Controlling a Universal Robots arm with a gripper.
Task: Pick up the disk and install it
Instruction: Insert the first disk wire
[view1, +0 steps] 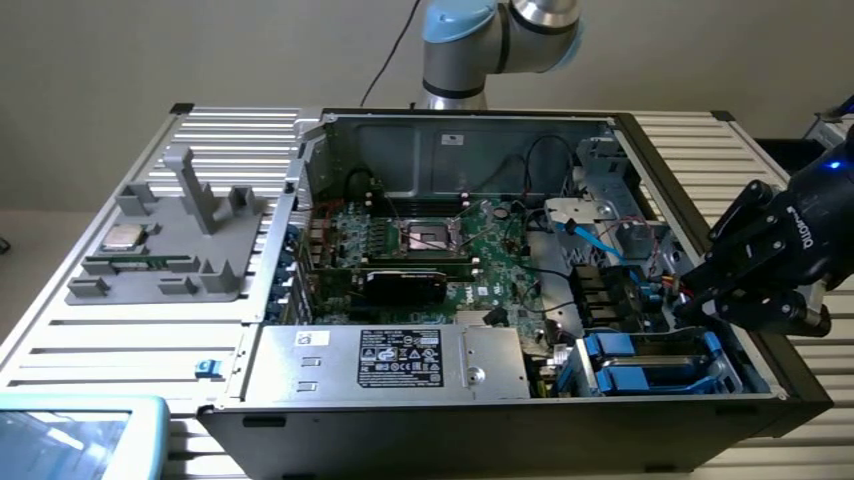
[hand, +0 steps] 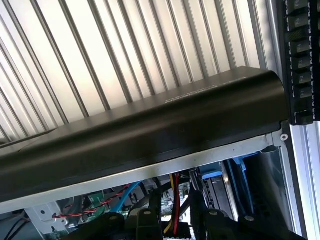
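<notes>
Desk (view1: 120, 340): carries the computer case (view1: 467, 440), which lies open on its side in the middle.
Circuit board (view1: 494, 270): on the case floor, centre.
Metal box (view1: 387, 362): inside the case, along its near wall.
Drive bay (view1: 654, 362): inside the near corner at the exterior view's right, just beside the metal box.
Gripper (view1: 707, 308): over the case's wall at the exterior view's right, above the far side of the drive bay.
Holder (view1: 134, 282): on the desk, just beside the case at the exterior view's left.
Chip (view1: 124, 238): on the holder.
Tablet (view1: 67, 435): near corner, exterior view's left.
Arm (view1: 461, 70): behind the case.
</notes>
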